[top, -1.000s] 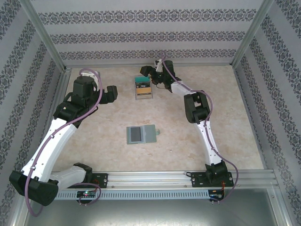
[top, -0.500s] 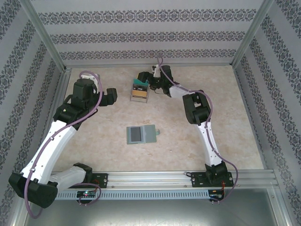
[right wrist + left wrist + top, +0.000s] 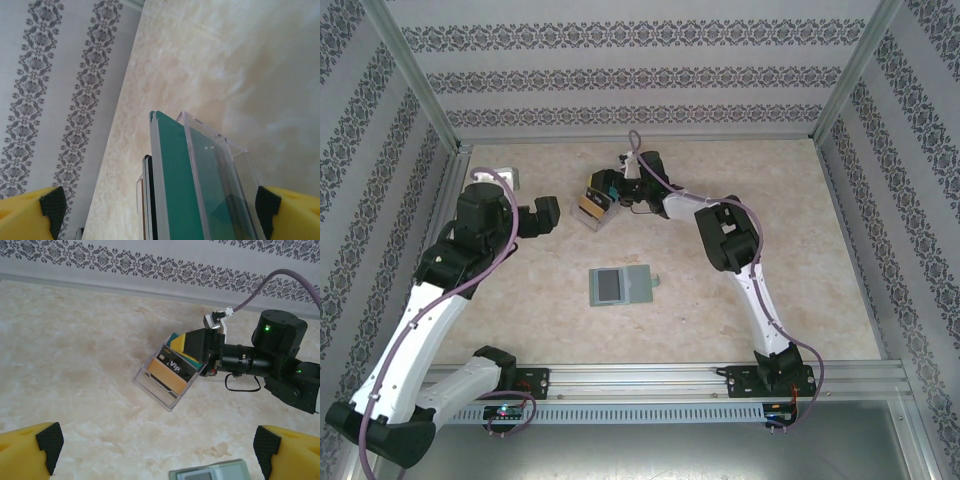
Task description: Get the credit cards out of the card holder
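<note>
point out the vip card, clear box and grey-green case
vip card [image 3: 175,366], left wrist view, printed face
clear box [image 3: 158,392], left wrist view, lower wall
grey-green case [image 3: 638,285], top external view, right panel

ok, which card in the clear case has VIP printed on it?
The black card, in the middle; the teal card and tan card flank it.

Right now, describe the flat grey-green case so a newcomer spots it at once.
On the marbled table, look at the very middle. The grey-green case lies flat, alone, with a dark panel on its left half and a small tab on its right edge. Unlike the tilted clear box of cards beyond it, it is opaque.
</note>
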`<state>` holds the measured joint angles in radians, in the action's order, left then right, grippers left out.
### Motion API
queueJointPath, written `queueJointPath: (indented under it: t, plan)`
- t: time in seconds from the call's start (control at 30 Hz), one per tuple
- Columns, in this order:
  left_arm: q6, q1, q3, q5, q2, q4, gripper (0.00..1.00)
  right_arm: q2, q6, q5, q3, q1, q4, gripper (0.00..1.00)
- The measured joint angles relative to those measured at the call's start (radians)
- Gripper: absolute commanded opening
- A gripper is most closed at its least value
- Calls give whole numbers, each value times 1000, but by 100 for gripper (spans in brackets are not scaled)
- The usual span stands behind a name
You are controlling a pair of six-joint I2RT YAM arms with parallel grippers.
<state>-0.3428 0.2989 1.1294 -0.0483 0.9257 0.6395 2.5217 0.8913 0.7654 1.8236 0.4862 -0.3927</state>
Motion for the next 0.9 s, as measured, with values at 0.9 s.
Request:
queueJointPath:
  t: [0.9]
  plan:
    - [-74,0,-137,-53,-146,88,99,7,-6,61,12,146,18,98]
